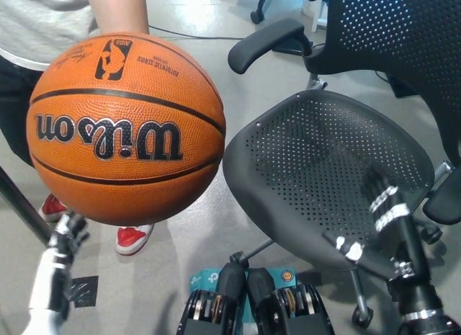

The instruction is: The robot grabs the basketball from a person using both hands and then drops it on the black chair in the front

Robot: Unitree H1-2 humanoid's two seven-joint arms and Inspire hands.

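The basketball (126, 127) hangs at the left of the scene, held out from the far side by a person whose forearm (119, 9) comes down onto its top; it is off the floor and not yet touched by either robot hand. The white left hand (63, 243) sits low at the near left, just under the ball's lower edge, and its fingers are too small and bunched to say whether they are spread or closed. The black right hand (385, 216) is at the near right, in front of the chair seat (324, 162), well apart from the ball, with fingers spread and holding nothing. The main risk, as I judge it, is a lopsided take: the right hand has far more ground to cover than the left, so if the person lets go before both palms press the ball, it could roll off the left hand onto the floor (194, 227). The right arm could also snag the seat edge or the armrest (263, 41) as it swings across. A later drop may bounce off the perforated seat. Counted: one ball, one black chair, two robot hands, one person, two red shoes (133, 238).
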